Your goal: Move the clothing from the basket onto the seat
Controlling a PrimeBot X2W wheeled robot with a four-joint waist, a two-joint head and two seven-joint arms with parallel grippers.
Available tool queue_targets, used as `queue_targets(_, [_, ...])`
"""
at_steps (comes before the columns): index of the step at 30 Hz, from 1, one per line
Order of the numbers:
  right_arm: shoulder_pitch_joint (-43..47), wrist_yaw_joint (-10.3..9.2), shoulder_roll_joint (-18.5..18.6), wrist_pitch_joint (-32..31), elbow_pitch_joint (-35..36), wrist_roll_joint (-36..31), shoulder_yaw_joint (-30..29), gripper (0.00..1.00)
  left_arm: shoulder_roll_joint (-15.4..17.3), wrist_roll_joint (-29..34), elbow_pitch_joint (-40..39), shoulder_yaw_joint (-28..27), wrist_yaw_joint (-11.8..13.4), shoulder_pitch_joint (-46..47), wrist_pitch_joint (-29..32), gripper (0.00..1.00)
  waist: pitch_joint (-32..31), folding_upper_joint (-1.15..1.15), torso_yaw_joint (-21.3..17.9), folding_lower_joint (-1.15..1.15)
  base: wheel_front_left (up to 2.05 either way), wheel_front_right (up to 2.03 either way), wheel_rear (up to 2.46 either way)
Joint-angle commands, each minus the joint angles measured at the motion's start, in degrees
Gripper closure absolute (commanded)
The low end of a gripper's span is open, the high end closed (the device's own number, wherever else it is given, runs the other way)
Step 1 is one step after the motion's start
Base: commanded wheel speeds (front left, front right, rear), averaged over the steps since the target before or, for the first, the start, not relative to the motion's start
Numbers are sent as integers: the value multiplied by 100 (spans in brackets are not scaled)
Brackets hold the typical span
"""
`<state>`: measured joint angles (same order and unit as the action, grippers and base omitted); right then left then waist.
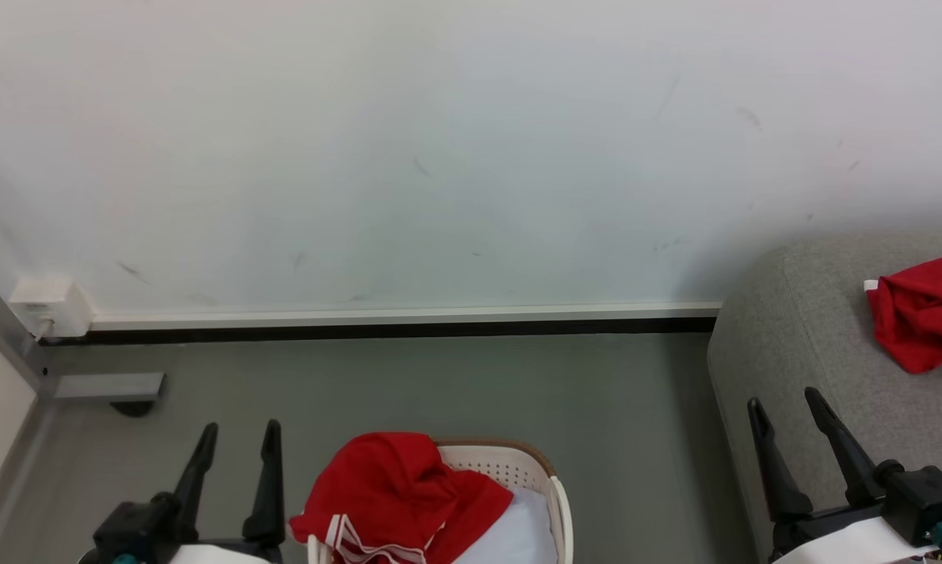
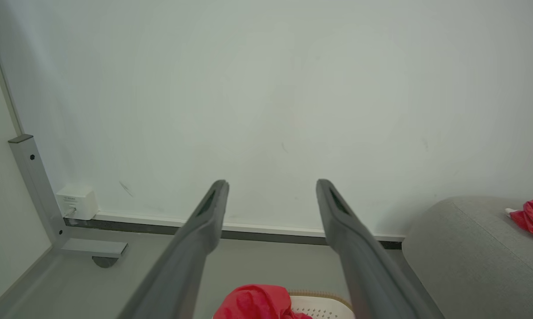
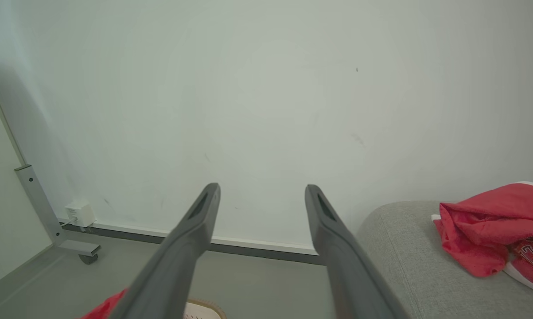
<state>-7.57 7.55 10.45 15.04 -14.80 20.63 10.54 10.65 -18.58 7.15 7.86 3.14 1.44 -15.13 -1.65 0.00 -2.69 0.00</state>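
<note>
On floor (image 1: 439, 384), basket (image 1: 527, 464) beside left pincer (image 1: 240, 425)

Bright even light, soft shadows, sharp focus

Staged domestic test room: scuffed bare white wall (image 1: 439, 157), grey floor (image 1: 439, 384), wheeled metal partition frame (image 1: 106, 385) far left, grey sofa seat (image 1: 799, 345) right, laundry basket (image 1: 517, 466) near.
</note>
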Motion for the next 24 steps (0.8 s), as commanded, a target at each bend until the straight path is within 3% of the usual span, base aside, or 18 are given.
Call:
queue_targets(1, [-1,-13,-25,18,32,-30,-16,0,-20,62,23,-31,-29,-9,-2,0,5,0,-6,0,0,0,0])
queue_targets(10, [-104,-13,-101,18,84,-110,-95,0,-317,365,133,-343,-354,35,-3,0,23,0,-17,0,0,0,0])
queue_targets(24, [-163,-13,-65,19,39,-42,-45,0,-557,646,256,-682,-643,82,-3,0,39,0,-34,0,0,0,0])
